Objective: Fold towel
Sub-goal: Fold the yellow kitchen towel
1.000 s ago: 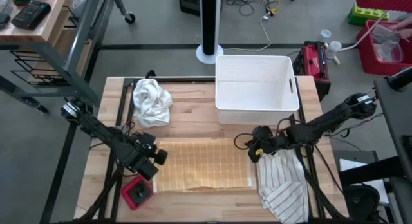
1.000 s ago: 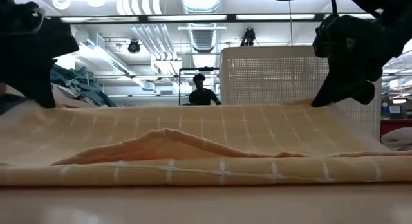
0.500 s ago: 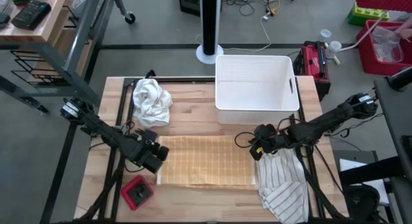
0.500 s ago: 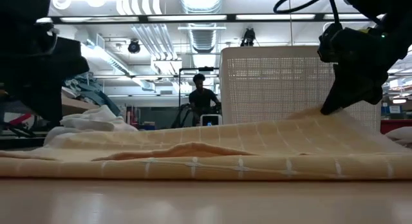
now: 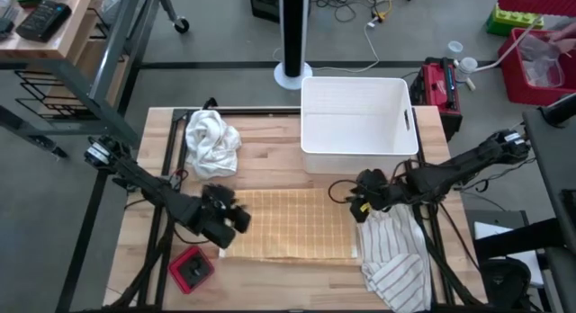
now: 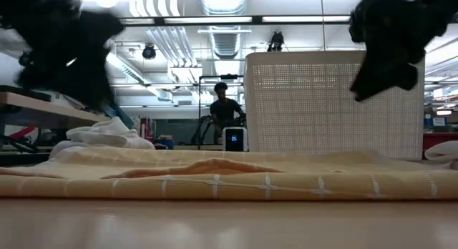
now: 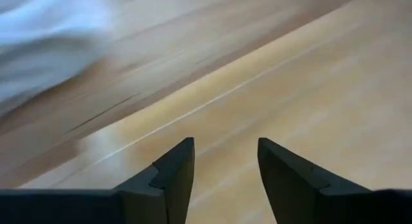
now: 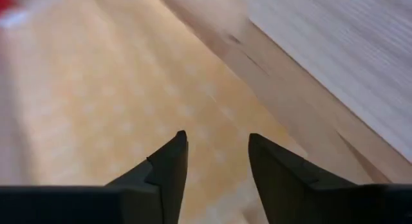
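Yellow towel (image 5: pixel 288 225) flat, folded on table (image 5: pixel 288 286); left gripper (image 5: pixel 236 218) and right gripper (image 5: pixel 358 202) above its ends, fingers parted, empty.

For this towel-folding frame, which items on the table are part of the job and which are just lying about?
In the job:
- yellow checked towel, lying folded flat
- left gripper, open, above the towel's left edge
- right gripper, open, above its right edge

Lying about:
- white crumpled cloth
- striped cloth
- white basket
- red box
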Controlling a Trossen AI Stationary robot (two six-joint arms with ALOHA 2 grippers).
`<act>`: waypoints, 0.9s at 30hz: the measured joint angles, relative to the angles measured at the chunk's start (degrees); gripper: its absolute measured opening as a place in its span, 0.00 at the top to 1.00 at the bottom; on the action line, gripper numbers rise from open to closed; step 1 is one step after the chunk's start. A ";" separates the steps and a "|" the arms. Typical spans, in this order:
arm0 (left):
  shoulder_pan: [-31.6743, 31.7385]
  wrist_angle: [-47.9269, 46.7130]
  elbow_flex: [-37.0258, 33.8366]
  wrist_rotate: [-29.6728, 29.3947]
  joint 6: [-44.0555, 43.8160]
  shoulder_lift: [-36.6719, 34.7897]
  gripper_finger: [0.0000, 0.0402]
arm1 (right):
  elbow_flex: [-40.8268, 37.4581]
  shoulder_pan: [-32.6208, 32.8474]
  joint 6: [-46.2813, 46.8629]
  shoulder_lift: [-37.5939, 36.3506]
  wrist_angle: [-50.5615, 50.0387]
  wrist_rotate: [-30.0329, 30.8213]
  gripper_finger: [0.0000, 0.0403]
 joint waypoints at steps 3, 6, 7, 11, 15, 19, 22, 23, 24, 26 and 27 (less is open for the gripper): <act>0.42 15.71 -0.10 -3.48 11.01 1.30 0.63 | -0.95 1.81 -7.83 2.37 12.93 -0.25 0.60; 0.60 29.48 -0.24 -3.64 22.19 4.01 0.66 | -1.79 3.96 -15.96 6.27 25.54 -1.13 0.63; 0.61 33.55 -0.24 -3.48 25.08 5.07 0.67 | -1.93 4.79 -18.25 7.76 28.78 -1.75 0.64; 0.59 44.43 -0.24 -0.43 33.53 10.17 0.72 | -2.00 7.54 -22.04 14.51 39.07 -3.67 0.72; 0.62 51.10 -0.31 5.49 35.45 16.09 0.74 | -1.31 8.88 -21.46 21.88 43.09 -3.75 0.81; 1.75 52.05 1.62 11.39 36.55 19.90 0.76 | 1.85 9.05 -21.06 28.85 43.21 -4.29 0.91; 2.57 53.19 5.38 12.72 39.19 21.82 0.78 | 5.90 9.03 -21.49 33.64 43.19 -6.55 0.98; 2.82 52.78 6.49 13.27 39.47 22.81 0.78 | 7.43 9.03 -21.94 35.12 43.16 -7.01 0.99; 3.25 51.48 7.64 14.51 39.50 24.00 0.79 | 8.96 9.03 -22.52 36.48 42.72 -7.53 0.99; 3.87 48.04 10.07 17.88 38.68 26.11 0.80 | 12.18 9.03 -22.87 39.15 42.14 -8.31 0.99; 4.18 45.96 11.40 19.52 37.67 26.97 0.80 | 13.67 9.05 -22.91 40.40 41.17 -8.36 0.99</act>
